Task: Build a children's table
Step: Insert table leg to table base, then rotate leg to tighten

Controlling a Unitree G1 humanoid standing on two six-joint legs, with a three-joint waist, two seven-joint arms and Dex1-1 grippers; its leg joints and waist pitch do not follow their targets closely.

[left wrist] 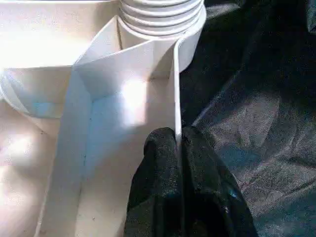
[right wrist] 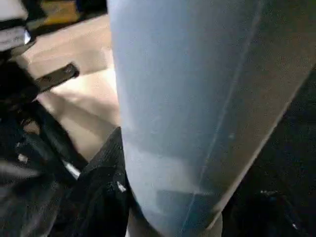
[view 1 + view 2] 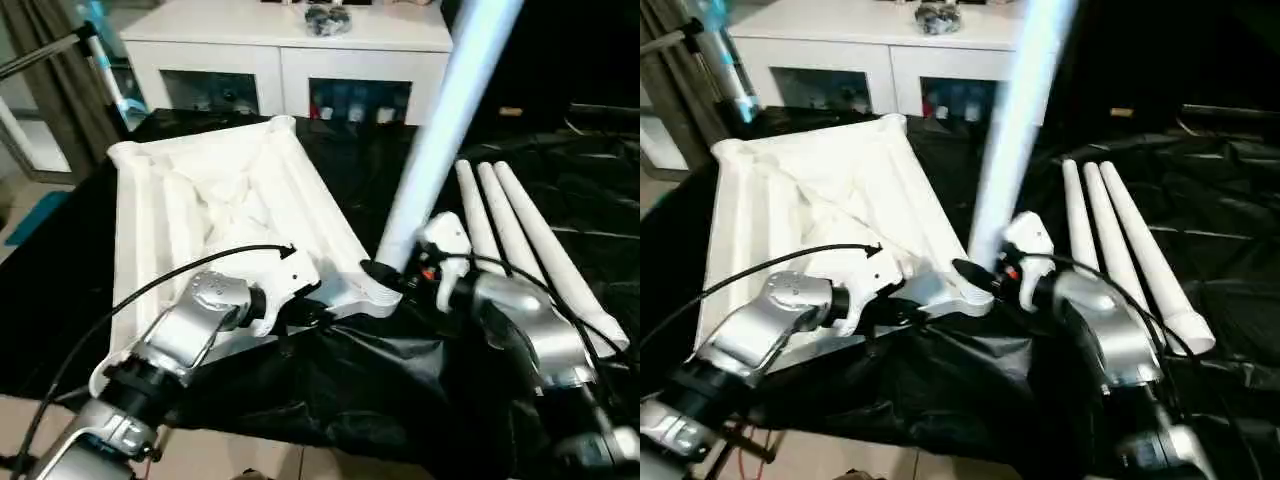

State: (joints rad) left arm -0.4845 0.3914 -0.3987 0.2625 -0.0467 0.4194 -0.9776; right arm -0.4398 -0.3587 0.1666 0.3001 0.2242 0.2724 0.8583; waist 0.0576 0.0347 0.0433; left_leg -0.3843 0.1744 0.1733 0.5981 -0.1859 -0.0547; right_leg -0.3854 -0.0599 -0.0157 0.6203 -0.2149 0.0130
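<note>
Left gripper is pinched tight on the thin side wall of the tabletop, near its closest corner socket. Right gripper grasps 1 leg at its base; the leg rises steeply from that socket, tilted slightly. The tabletop lies underside up on the black cloth, its ribs showing. 3 loose legs lie side by side on the cloth, beside the right arm. A white cabinet stands behind.
</note>
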